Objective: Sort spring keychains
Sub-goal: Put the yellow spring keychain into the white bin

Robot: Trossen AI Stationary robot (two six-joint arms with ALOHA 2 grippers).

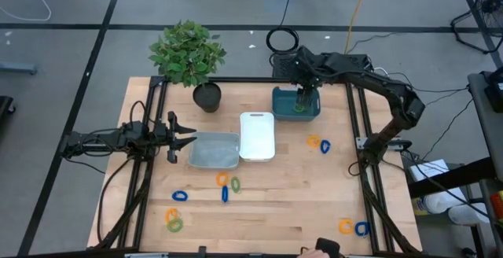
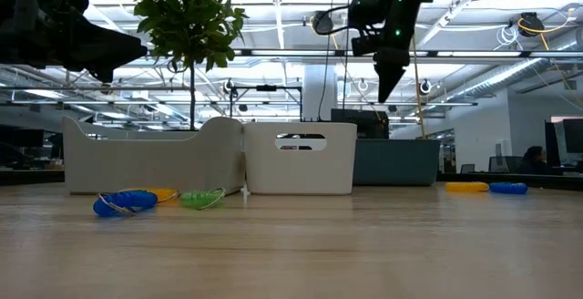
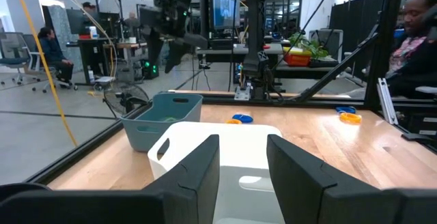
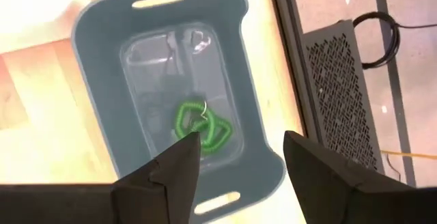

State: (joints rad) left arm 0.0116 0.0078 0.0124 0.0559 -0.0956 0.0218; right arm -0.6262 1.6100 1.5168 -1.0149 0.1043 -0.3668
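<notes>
My right gripper (image 1: 302,99) hangs open over the blue-grey tray (image 1: 284,110) at the table's far right, fingers pointing down. In the right wrist view the gripper (image 4: 239,157) is above green spring keychains (image 4: 202,128) lying on the tray's floor, and touches nothing. My left gripper (image 1: 187,141) waits open at the left end of the grey tray (image 1: 214,151). Loose keychains lie flat on the table: orange and blue (image 1: 319,143), orange, green and blue (image 1: 228,185), one blue (image 1: 181,196), orange and green (image 1: 173,219), orange and blue (image 1: 354,227).
A white tray (image 1: 257,135) sits between the grey and blue-grey trays. A potted plant (image 1: 189,53) stands at the far edge, and a black cable coil (image 1: 282,39) lies beyond the table. The metal frame rails (image 1: 355,124) border both sides. People (image 3: 416,33) are in the room behind.
</notes>
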